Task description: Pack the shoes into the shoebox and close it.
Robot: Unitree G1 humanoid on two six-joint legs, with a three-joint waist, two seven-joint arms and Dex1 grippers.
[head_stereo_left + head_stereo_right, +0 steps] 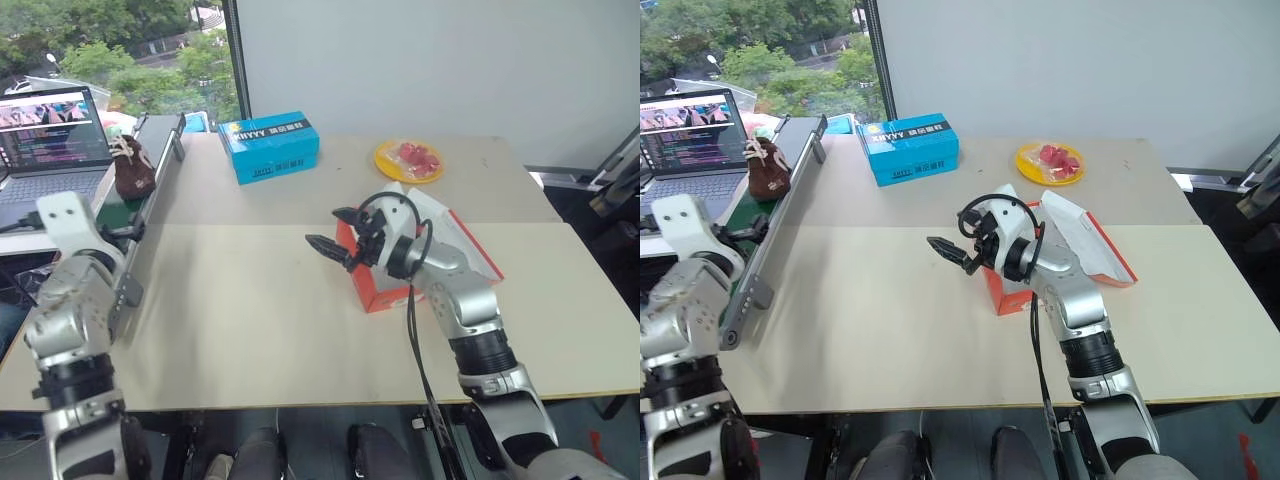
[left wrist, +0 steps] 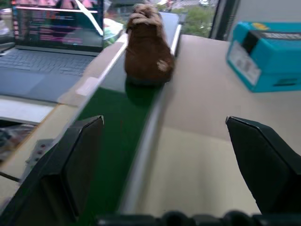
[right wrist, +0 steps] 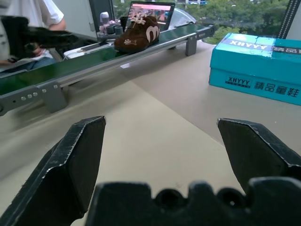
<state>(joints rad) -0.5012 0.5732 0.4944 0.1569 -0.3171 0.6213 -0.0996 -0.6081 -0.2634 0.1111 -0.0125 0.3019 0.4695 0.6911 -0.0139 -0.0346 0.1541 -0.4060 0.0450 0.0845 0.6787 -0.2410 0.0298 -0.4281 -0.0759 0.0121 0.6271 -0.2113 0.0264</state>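
Dark brown sneaker with cream laces (image 3: 139,32) was seen standing on the green conveyor belt (image 2: 123,127). Orange-red cardboard shoebox (image 1: 385,292) was found open on the beige bench (image 1: 240,310). Left tool (image 2: 174,165) and right tool (image 1: 333,232) were both spread, empty.

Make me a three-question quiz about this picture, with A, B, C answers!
1. Where is the brown shoe?
A. on the green belt
B. in the shoebox
C. on the yellow plate

2. What colour is the box with white lettering?
A. orange
B. blue
C. black

3. How are the jaws of the right gripper?
A. shut on a shoe
B. shut, empty
C. open, empty

Answers:
1 A: the shoe stands on the belt beside the laptop.
2 B: its lid and sides are blue.
3 C: the right wrist view shows the jaws wide apart with nothing between.
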